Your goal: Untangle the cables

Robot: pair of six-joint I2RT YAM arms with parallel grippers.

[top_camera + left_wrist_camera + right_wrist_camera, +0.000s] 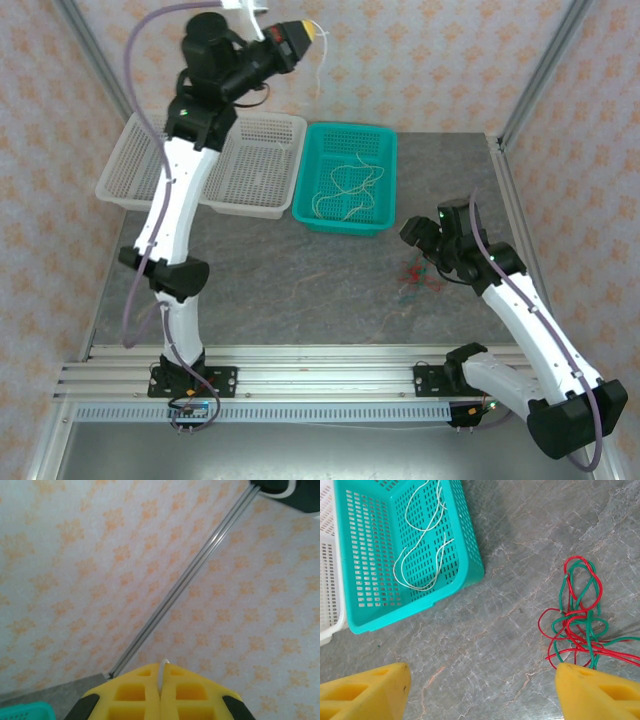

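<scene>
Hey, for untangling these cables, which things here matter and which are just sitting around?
Part of the job:
- red and green tangle, loose on the table
- white cables lying in the teal basket
- single white cable pinched in the shut left gripper, raised high
- open right gripper, beside the tangle

Just sitting around:
- two white baskets, nothing touching them

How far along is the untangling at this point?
Done: cream-white cables lie loose in the teal basket. In hand: the left jaws, raised high, are shut on another cream-white cable. Left: the red and green tangle on the table, near the open right jaws.
</scene>
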